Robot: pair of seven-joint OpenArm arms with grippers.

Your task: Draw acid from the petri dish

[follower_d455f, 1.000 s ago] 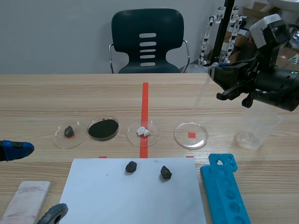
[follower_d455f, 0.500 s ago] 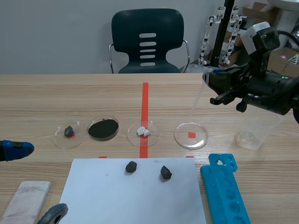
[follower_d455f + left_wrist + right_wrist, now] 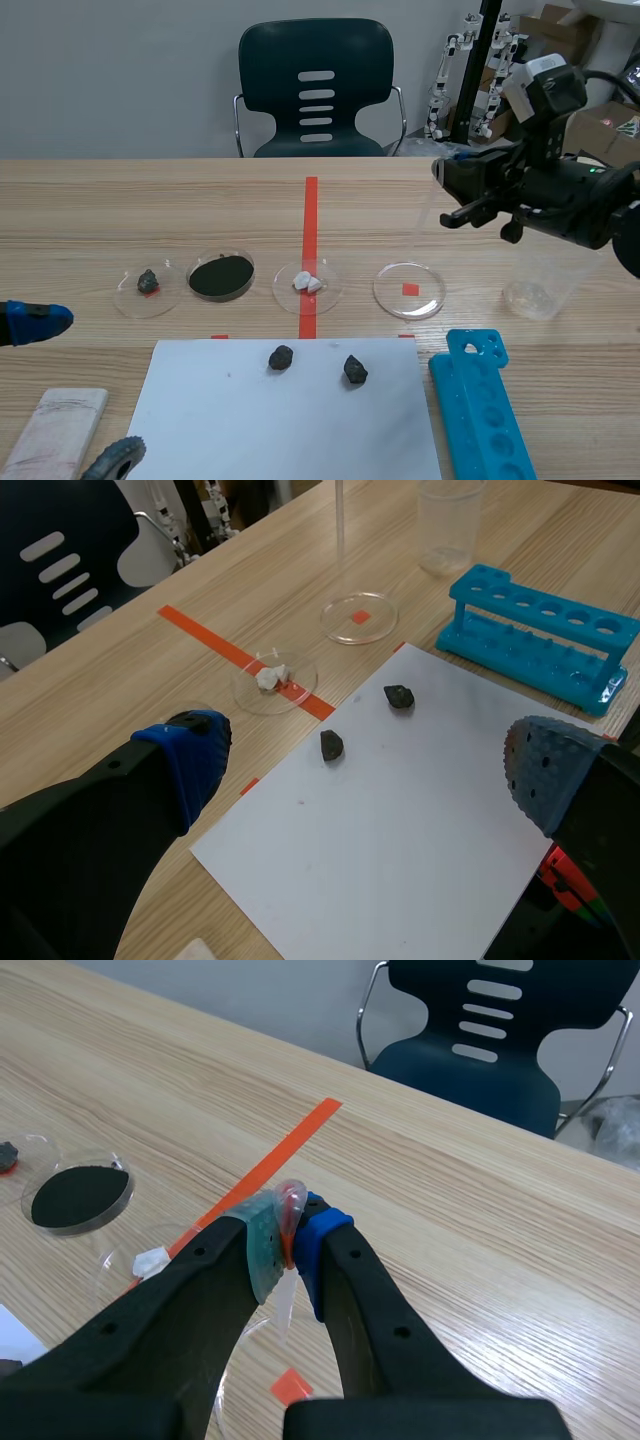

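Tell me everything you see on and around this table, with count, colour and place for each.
petri dishes: four, clear, in a row across mid-table; from the left they hold a dark rock, black powder, white bits, nothing visible
dark rocks: two, on the white sheet
white sheet: one, in front of the dishes
tube rack: one, blue, right of the sheet
beaker: one, clear, right of the dishes
pipette: one, clear, tip hanging near the rightmost dish
pale block: one, whitish, left of the sheet
chair: one, dark, behind the table
left pincer: one, black, open, low at the left
right pincer: one, black, shut on the pipette, raised at the right
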